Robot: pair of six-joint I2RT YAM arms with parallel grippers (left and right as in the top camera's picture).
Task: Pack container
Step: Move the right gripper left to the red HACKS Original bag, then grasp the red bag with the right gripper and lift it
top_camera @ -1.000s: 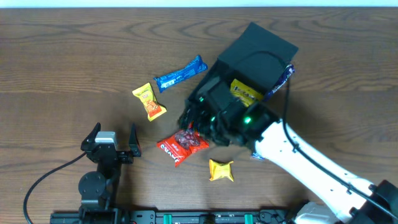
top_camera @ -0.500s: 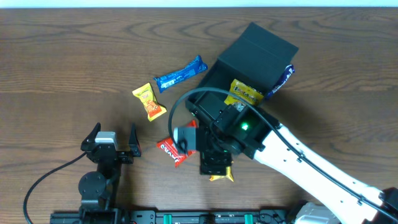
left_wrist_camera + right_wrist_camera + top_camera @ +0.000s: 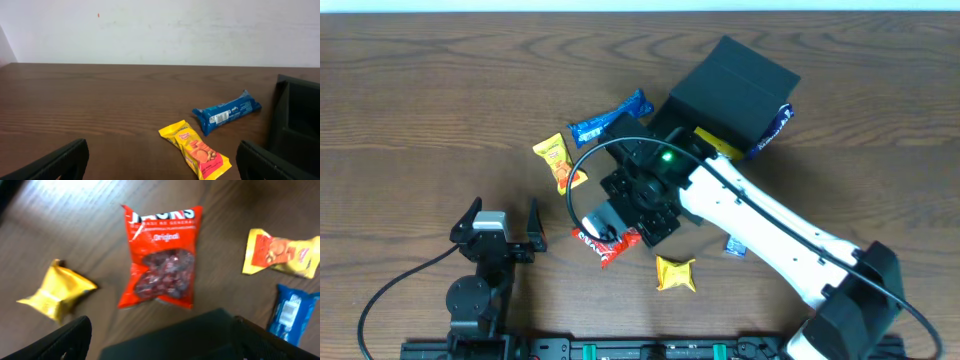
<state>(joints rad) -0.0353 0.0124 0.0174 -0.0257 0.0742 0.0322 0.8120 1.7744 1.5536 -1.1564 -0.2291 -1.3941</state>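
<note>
The container (image 3: pixel 732 82) is a dark teal box at the back right with its lid up, and its wall (image 3: pixel 298 120) shows at the right of the left wrist view. A yellow packet (image 3: pixel 717 144) lies inside it. My right gripper (image 3: pixel 623 212) hangs over the red snack packet (image 3: pixel 604 244), fingers wide apart. In the right wrist view the red packet (image 3: pixel 160 255) lies ahead of that gripper (image 3: pixel 165 347). A dark teal surface (image 3: pixel 200 335) fills the space between its fingers; contact is unclear. My left gripper (image 3: pixel 501 232) stands open and empty at the front left.
Loose on the table are a blue bar (image 3: pixel 610 118), a yellow-orange peanut packet (image 3: pixel 560 163) and a small yellow packet (image 3: pixel 675 272). Blue wrappers lie beside the box (image 3: pixel 775 125) and under the white arm (image 3: pixel 735 246). A black cable (image 3: pixel 582 175) loops off the right wrist.
My right gripper turned well around while staying over the red packet. Its fingers narrowed slightly. The left arm stayed still.
</note>
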